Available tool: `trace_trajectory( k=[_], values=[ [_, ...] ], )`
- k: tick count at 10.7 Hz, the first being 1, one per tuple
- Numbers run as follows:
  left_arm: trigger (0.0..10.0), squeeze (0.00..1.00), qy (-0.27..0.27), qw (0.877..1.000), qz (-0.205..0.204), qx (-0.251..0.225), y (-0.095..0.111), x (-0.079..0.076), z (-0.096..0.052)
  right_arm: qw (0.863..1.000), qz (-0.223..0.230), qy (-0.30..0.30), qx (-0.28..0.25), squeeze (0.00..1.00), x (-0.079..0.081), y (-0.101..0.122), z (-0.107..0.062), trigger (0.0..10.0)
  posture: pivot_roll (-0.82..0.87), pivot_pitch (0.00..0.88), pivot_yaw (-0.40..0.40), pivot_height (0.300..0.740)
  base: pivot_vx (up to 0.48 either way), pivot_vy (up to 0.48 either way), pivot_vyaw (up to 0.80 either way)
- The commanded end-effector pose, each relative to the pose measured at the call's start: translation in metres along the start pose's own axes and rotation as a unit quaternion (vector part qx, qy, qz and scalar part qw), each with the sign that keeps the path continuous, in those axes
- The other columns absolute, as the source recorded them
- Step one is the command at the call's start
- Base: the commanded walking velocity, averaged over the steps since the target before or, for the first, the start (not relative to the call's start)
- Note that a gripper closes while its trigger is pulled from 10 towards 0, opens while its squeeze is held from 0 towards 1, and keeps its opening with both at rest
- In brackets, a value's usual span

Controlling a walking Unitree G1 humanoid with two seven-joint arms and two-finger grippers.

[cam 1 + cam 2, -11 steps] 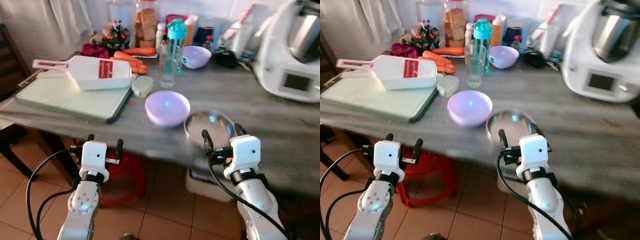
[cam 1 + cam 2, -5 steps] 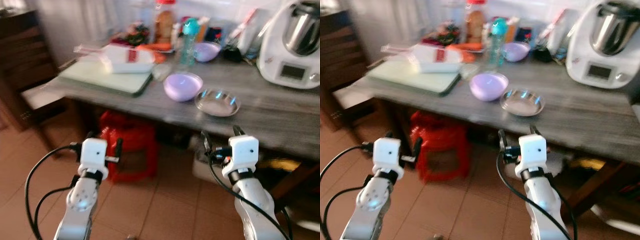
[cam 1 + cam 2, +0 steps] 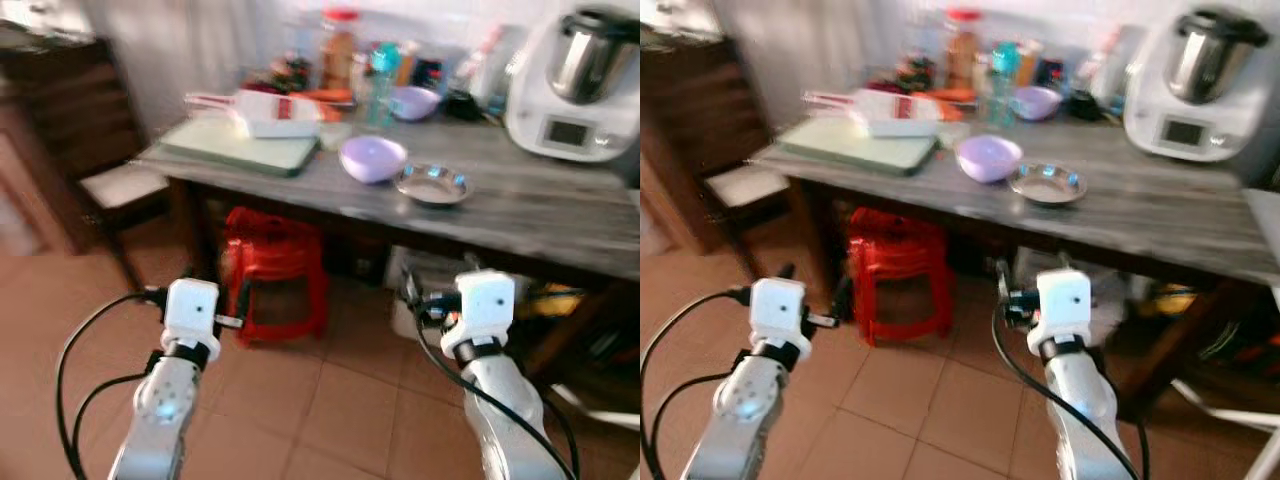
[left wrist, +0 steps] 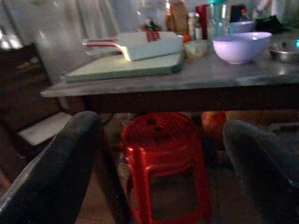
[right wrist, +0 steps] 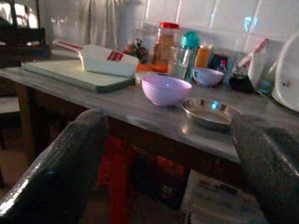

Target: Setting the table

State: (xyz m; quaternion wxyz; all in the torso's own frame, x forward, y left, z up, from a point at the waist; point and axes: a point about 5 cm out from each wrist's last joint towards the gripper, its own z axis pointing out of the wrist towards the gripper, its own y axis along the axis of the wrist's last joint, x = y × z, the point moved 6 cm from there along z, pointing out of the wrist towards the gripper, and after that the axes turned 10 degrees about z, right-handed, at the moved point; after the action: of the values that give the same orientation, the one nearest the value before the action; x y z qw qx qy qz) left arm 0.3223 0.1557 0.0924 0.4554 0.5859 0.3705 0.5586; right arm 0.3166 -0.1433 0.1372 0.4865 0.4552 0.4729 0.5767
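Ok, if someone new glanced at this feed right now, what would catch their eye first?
Probably the bright red plastic stool tucked under the grey table. Next, the lilac bowl near the table's front edge, with a shiny steel dish just to its right and a big white kitchen machine at the far right. In the foreground, the left hand and right hand hang open and empty above the tiled floor.

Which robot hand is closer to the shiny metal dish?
The right. The right gripper is below the metal dish, almost in line with it; the left gripper is far off toward the red stool.
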Motion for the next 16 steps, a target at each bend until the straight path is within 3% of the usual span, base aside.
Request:
trace_trajectory(
  k=[1,3,4,6,8,9,12,14,15,16],
  values=[
    [10.0,0.00,0.003,1.000,-0.001,0.004,-0.004,0.000,-0.001,1.000,0.009,-0.027,-0.002,0.00,-0.011,0.001,-0.006,10.0,0.16,0.000,-0.008,0.740,0.000,0.000,0.00],
    [10.0,0.00,0.021,1.000,0.000,0.024,-0.019,0.010,-0.007,0.999,-0.002,-0.052,0.017,0.00,-0.021,-0.010,-0.026,10.0,0.13,0.000,0.006,0.740,0.000,0.000,0.00],
    [10.0,0.00,0.008,1.000,-0.009,0.025,-0.021,0.005,-0.003,0.997,-0.018,-0.072,0.018,0.00,-0.030,-0.011,-0.037,10.0,0.10,0.000,0.032,0.740,0.000,0.000,0.00],
    [10.0,0.00,-0.058,0.998,-0.014,0.003,-0.011,-0.028,0.013,0.993,-0.032,-0.115,0.007,0.00,-0.047,-0.008,-0.045,10.0,0.01,0.000,0.094,0.740,0.000,0.000,0.00],
    [10.0,0.00,-0.075,0.997,-0.002,0.000,-0.010,-0.030,0.027,0.990,-0.042,-0.135,0.010,0.00,-0.053,-0.006,-0.052,10.0,-0.03,0.000,0.072,0.740,0.000,0.000,0.00],
    [10.0,0.00,-0.075,0.997,-0.002,0.004,-0.013,-0.030,0.027,0.990,-0.044,-0.131,0.013,0.00,-0.054,-0.008,-0.054,10.0,-0.03,0.000,0.083,0.740,0.000,0.000,0.00],
    [10.0,0.00,-0.075,0.997,0.012,0.012,-0.023,-0.030,0.015,0.995,-0.029,-0.098,0.013,0.00,-0.035,-0.009,-0.037,10.0,0.00,0.000,0.073,0.740,0.000,0.000,0.00],
    [10.0,0.00,-0.040,0.999,0.014,0.010,-0.022,-0.015,0.014,0.997,-0.031,-0.073,0.017,0.00,-0.029,-0.012,-0.026,10.0,0.05,0.000,0.031,0.740,0.000,0.000,0.00],
    [10.0,0.00,-0.023,1.000,0.002,0.019,-0.025,-0.009,0.007,0.998,-0.033,-0.050,0.010,0.00,-0.027,-0.005,-0.019,10.0,0.06,0.000,0.031,0.740,0.000,0.000,0.00],
    [10.0,0.00,-0.032,0.999,0.001,0.027,-0.032,-0.019,0.004,0.997,-0.035,-0.063,0.021,0.00,-0.037,-0.013,-0.021,10.0,0.05,0.000,0.033,0.740,0.000,0.000,0.00]
  ],
)
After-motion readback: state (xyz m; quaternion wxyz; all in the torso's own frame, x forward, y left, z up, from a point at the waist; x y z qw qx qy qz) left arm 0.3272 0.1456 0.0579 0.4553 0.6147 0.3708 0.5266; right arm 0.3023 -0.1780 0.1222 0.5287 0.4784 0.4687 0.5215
